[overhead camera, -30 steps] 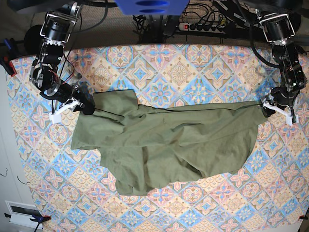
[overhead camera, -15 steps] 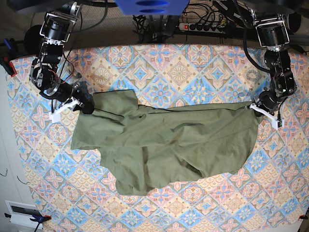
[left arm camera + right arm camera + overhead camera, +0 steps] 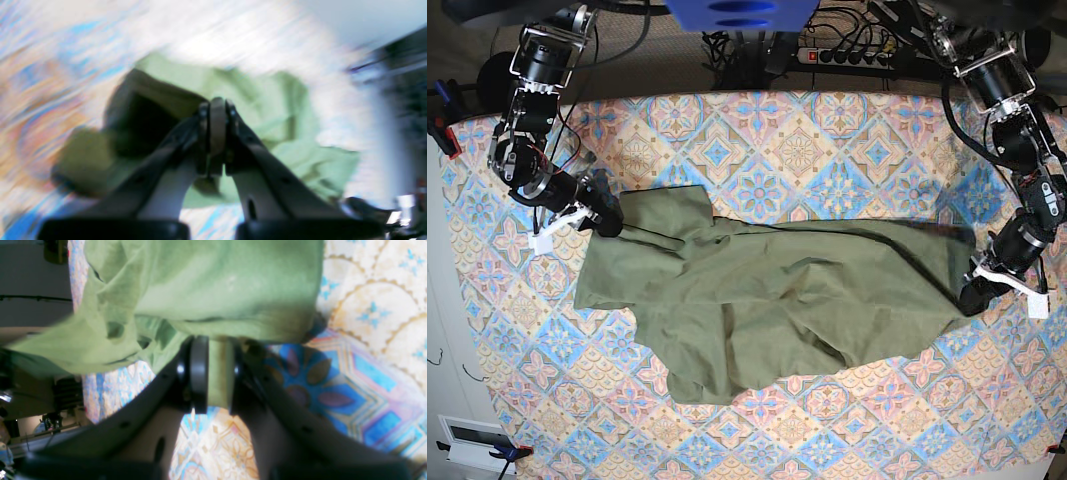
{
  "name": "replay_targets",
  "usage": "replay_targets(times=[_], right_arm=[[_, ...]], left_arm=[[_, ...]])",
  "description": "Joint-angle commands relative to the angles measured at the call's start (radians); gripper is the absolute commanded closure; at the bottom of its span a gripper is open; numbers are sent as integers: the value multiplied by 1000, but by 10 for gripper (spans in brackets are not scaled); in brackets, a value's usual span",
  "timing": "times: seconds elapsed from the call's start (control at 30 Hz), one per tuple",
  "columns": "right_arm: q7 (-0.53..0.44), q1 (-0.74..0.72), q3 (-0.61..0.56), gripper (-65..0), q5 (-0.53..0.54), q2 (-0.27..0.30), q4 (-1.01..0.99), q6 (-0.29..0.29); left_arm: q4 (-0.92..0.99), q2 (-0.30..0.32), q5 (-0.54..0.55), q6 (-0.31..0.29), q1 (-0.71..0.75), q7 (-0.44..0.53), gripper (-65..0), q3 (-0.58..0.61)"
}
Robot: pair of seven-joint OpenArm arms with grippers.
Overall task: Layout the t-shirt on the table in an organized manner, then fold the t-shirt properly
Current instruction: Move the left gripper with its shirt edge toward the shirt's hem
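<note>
Stretching phase: the olive t-shirt (image 3: 777, 300) lies rumpled across the patterned table (image 3: 827, 130), both ends pinched. Right gripper (image 3: 213, 373) is clamped on a sleeve fold; left gripper (image 3: 217, 130) is closed on the hem corner. Next, I'd say, the left gripper lets go of the cloth and grips it again.

Black power strip (image 3: 852, 55) behind table edge, tangled black cables (image 3: 737, 50)

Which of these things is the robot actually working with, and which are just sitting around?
In use: the t-shirt, olive green and crumpled; the table with its patterned cloth; the left gripper and the right gripper, each pinching an edge of the shirt.

Just lying about: the power strip and cables behind the table.
</note>
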State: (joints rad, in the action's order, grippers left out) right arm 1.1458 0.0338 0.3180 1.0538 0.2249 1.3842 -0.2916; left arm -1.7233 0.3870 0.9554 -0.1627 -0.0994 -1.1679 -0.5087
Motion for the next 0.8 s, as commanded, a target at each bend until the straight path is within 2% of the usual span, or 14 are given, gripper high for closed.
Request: replay_targets(times=[0.0,0.1,0.2,0.3,0.37,0.43,0.6,0.67,0.77], right_arm=[[-11,-15,7,-94,23,15,21,-11],[-11,-10,2,-95,23,15,21,-11],[-11,-8,2,-95,23,15,21,-11],[-11,-8,0,-95,23,15,33,-11],[-11,-7,0,-95,23,15,50,-11],[-11,-7,-1,-95,23,15,56,-11],[-10,-7,-1,-95,23,15,56,-11],[-10,-7,-1,-95,23,15,56,-11],[12,-7,-1,-95,23,15,56,-11]], left_arm=[[-16,8,6,-1,-39,16,0,-8],[15,-3,-54,-1,-89,24,0,-5],[164,-33,-117,-1,-153,29,0,-6],[363,-38,-187,-1,-201,128,0,9],[446,-35,-230,-1,-213,207,-6,60],[489,-27,-275,7,-224,263,-88,120],[639,-23,-364,41,-267,389,-400,213],[678,-23,-369,39,-279,401,-510,215],[676,-21,-365,38,-271,366,-610,216]])
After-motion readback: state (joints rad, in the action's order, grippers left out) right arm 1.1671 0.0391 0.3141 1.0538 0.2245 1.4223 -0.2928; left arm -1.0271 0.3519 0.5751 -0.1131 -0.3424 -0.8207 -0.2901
